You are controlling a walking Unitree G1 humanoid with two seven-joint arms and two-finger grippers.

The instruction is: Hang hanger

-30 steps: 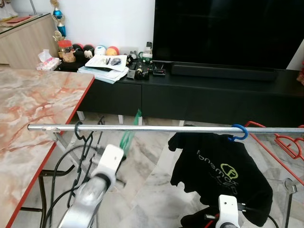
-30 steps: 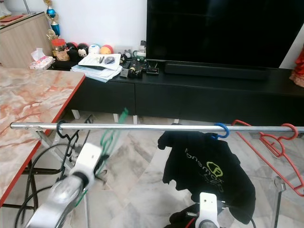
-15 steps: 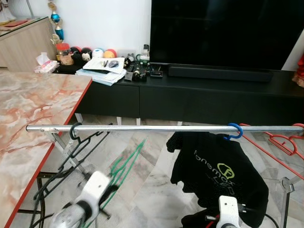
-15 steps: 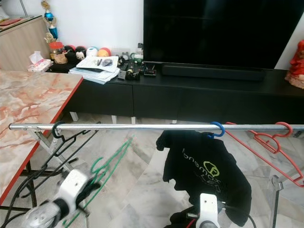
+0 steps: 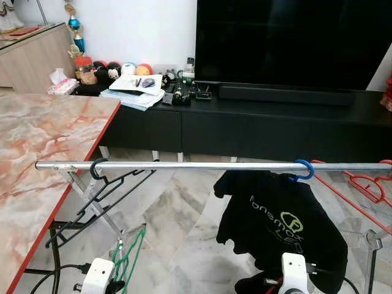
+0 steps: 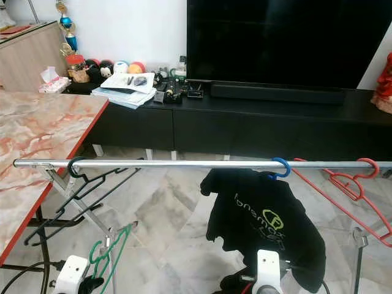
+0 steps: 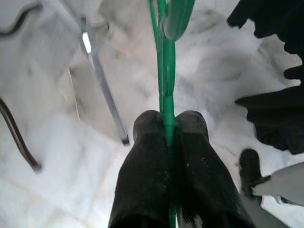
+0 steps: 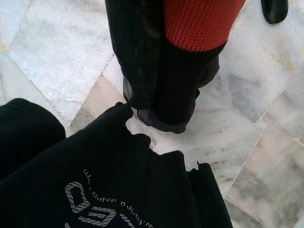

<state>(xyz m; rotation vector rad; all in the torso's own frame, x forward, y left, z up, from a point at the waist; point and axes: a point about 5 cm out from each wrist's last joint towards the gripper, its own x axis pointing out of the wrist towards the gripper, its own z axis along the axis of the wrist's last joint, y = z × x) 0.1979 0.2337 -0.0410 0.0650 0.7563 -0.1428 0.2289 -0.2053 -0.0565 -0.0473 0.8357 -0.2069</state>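
Carrying step: left end effector point(image 7: 168, 124) pinches the thin green plastic hanger point(image 5: 125, 260), held low; next, lift its hook onto the silver metal rail point(image 5: 196, 165).

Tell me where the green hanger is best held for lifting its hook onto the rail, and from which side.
Judging by its pose, the thin stem just under the hook of the green hanger suits best, taken from the near side, where the left pincer is shut on it. The hook stands free above the fingertips, so it could likely rise to the rail between the black hanger and the black shirt.
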